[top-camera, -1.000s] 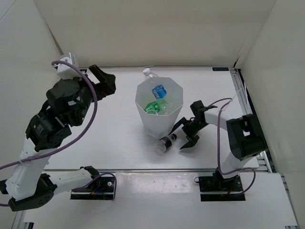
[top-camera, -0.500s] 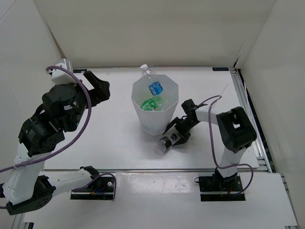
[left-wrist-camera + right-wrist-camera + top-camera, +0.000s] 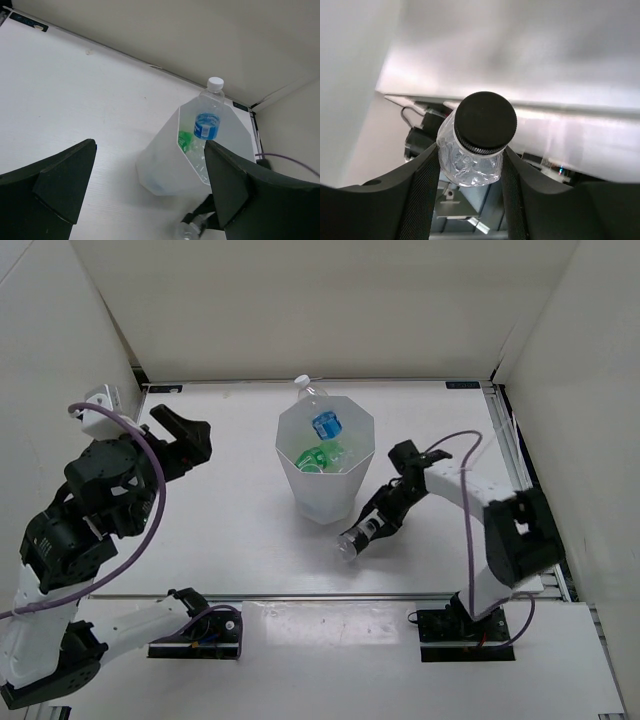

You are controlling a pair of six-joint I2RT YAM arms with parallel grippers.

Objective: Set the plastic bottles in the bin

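White table; right gripper clamps a bottle beside the bin base and should clear the rim before letting go; left gripper gapes wide.

Bottle: clear crinkled plastic, glossy; cap black, ribbed, matt. Bin: translucent white, matt, paper-like. Counter: smooth matt white.

White table within white walled enclosure; aluminium rail along right edge; small black label at far edge.
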